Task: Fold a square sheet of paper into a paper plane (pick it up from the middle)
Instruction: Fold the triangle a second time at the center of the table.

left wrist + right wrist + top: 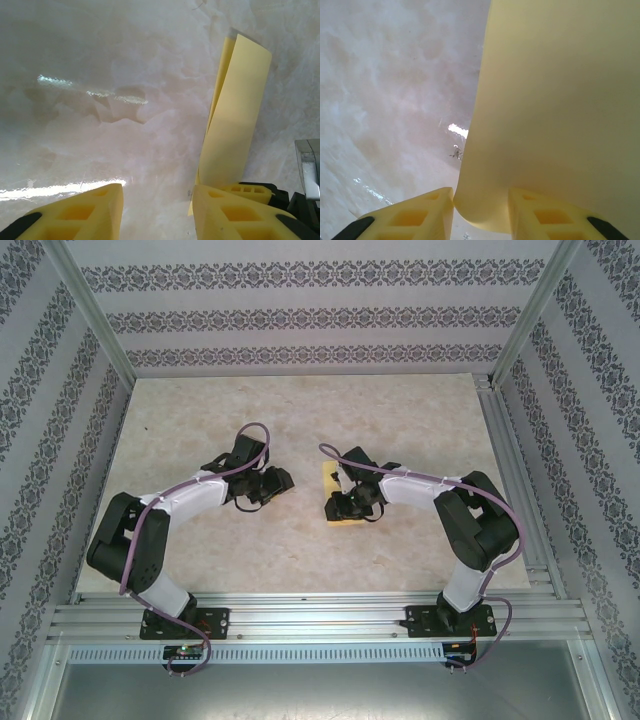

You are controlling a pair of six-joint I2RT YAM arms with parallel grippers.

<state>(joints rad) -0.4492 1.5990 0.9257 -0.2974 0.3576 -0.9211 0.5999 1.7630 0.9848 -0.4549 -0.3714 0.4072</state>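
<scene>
Both arms reach inward, elbows bent, over the middle of the table [300, 410]. The left gripper [278, 483] [157, 192] hangs with its jaws apart and nothing between them, while the right gripper [345, 505] [481, 195] is part open around a curled bend of the sheet of paper [328, 476] [555, 100]. In the top view the right gripper covers most of the sheet. In the left wrist view the sheet [235, 125] stands upright, its lower end hidden behind a finger.
</scene>
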